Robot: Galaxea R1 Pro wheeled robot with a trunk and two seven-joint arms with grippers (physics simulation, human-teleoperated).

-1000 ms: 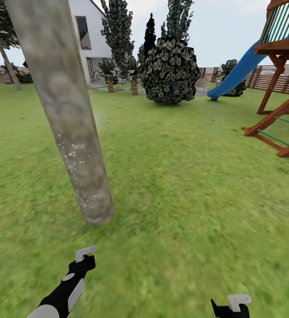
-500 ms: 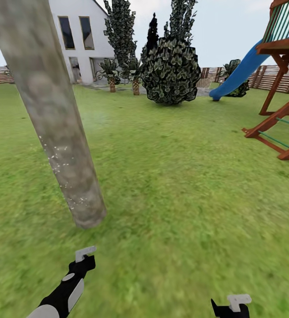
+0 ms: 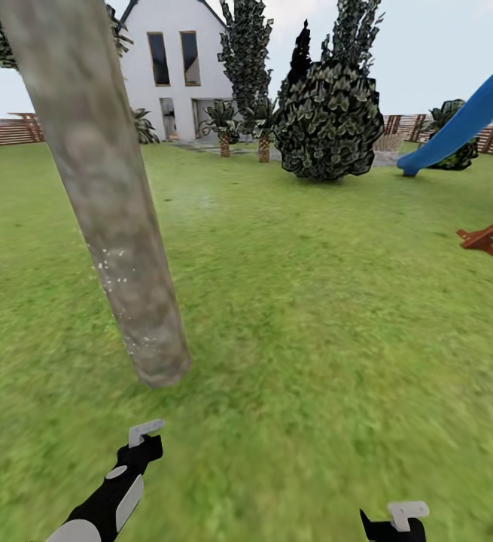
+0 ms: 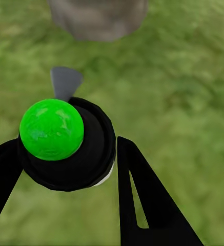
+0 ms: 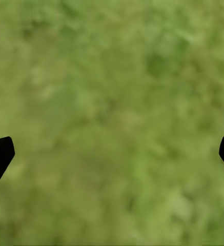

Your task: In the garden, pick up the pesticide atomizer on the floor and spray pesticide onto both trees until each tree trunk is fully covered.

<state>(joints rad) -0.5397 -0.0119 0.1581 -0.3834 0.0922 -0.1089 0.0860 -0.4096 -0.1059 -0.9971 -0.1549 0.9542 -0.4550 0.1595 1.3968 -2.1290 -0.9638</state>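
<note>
1. Left wrist view: your left gripper [image 4: 65, 154] is clamping the atomizer [image 4: 65, 143], with the tree trunk [image 4: 99, 18] just beyond the fingertips.
2. Your right gripper [image 5: 112, 154] is hanging spread wide, holding nothing, above the grass [image 5: 112, 92].
3. You're spraying, I'd say; white specks [image 3: 114, 275] are dotting only part of the bark, so aim higher next.

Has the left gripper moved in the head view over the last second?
No. The left gripper sits at the same spot in the frame; the mottled grey-brown tree trunk and white house shifted together, so the camera turned.
</note>
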